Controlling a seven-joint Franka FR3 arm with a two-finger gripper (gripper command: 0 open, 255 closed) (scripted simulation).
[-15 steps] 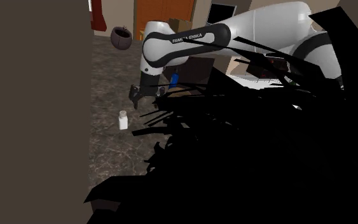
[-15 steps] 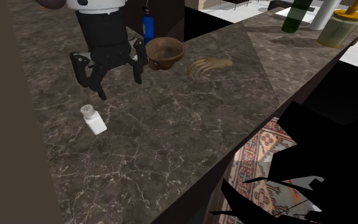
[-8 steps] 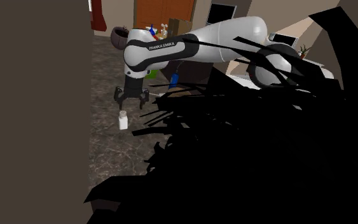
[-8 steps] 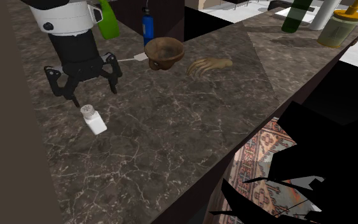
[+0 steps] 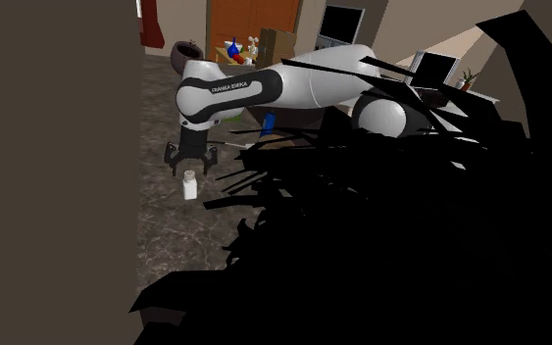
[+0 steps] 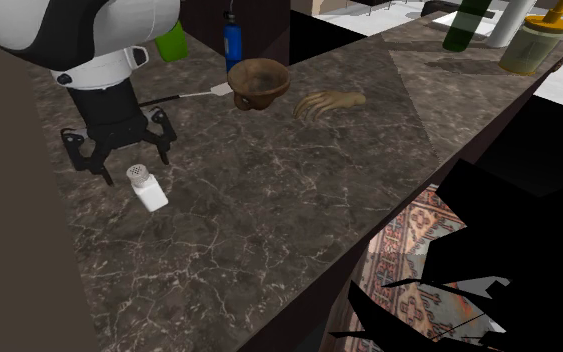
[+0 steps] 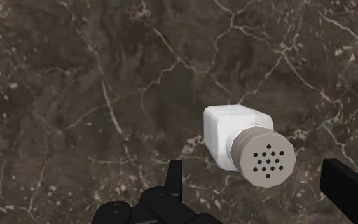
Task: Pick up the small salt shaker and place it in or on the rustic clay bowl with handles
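Since a moment ago, the arm has swung over and the claw (image 6: 132, 166) has come down lower. Now it hangs right above the salt shaker (image 6: 148, 189). The shaker has not moved. It stands upright on the dark stone counter (image 6: 269, 190). It is white, with a grey cap full of little holes.

From the wrist view, the claw (image 7: 260, 184) looks straight down at the shaker (image 7: 238, 130). Its two black fingers (image 7: 174, 177) are apart, one on each side of the cap. They do not touch the cap, so nothing is held. No other view shows this gap so well.

The second exterior view shows more of the counter around the shaker. The brown bowl (image 6: 259, 82) with handles sits well apart from the shaker, toward that view's upper right. A white flat tool (image 6: 184, 97) lies between the shaker and the bowl. A blue bottle (image 6: 232, 42) stands farther from the shaker than the tool does. A tan thing shaped like a hand (image 6: 329, 103) lies farther from the shaker than the bowl does.

The shoulder view shows the long white arm (image 5: 264, 88) reaching over. The claw (image 5: 189, 169) is just above the shaker (image 5: 190, 186) there too. A big black area (image 5: 411, 255) lies on the shaker's side toward that view's right. The blue bottle (image 5: 269, 123) peeks out beyond the shaker.
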